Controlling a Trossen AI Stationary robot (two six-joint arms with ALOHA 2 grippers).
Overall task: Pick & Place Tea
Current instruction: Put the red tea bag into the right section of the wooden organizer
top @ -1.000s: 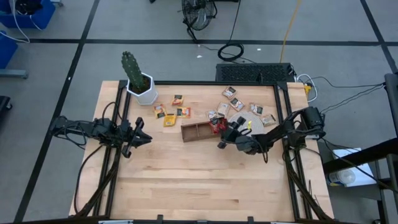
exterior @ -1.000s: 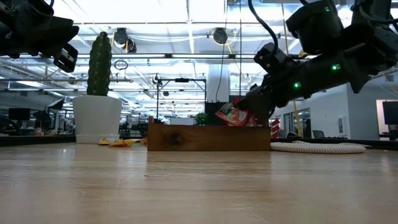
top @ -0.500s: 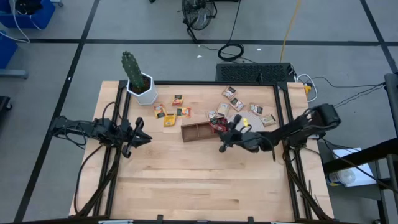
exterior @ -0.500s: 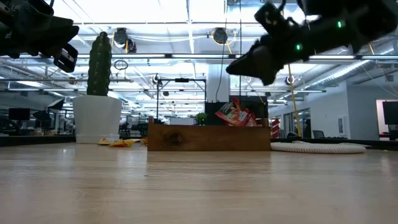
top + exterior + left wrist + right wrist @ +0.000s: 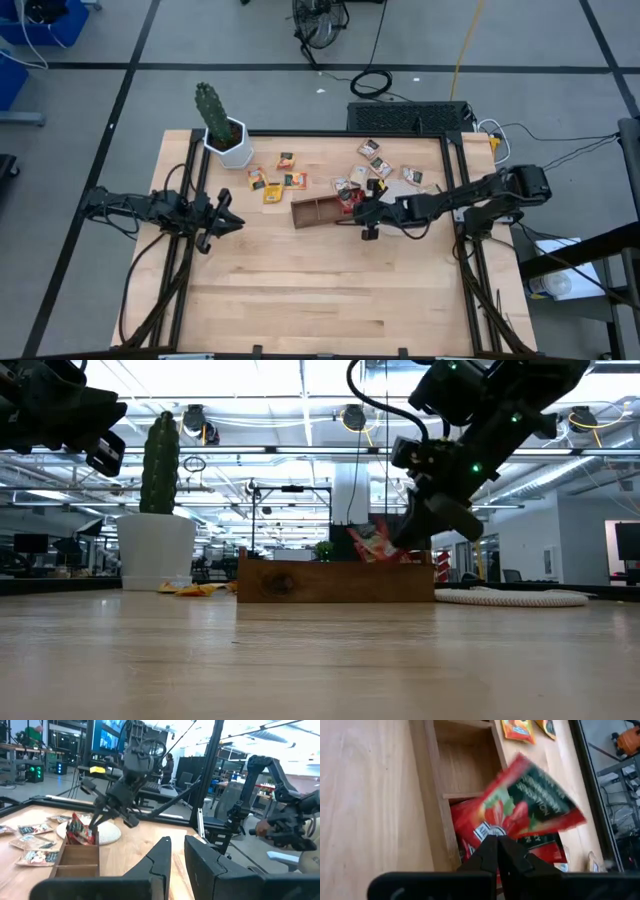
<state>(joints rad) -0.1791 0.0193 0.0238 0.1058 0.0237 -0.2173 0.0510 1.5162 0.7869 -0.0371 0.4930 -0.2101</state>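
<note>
Red glossy square sachets (image 5: 520,815) — upright in wooden tray (image 5: 318,212).

Red tea sachets (image 5: 520,815) (green-printed), brown wooden tray (image 5: 435,795).

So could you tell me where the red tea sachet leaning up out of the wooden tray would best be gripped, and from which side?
Grip the red sachet by its raised upper edge, coming down from above. It stands tilted in the end compartment of the wooden tray, so that edge sticks up free above the walls, while its lower part is boxed in. The right gripper, shut, is beside that end of the tray.
</note>
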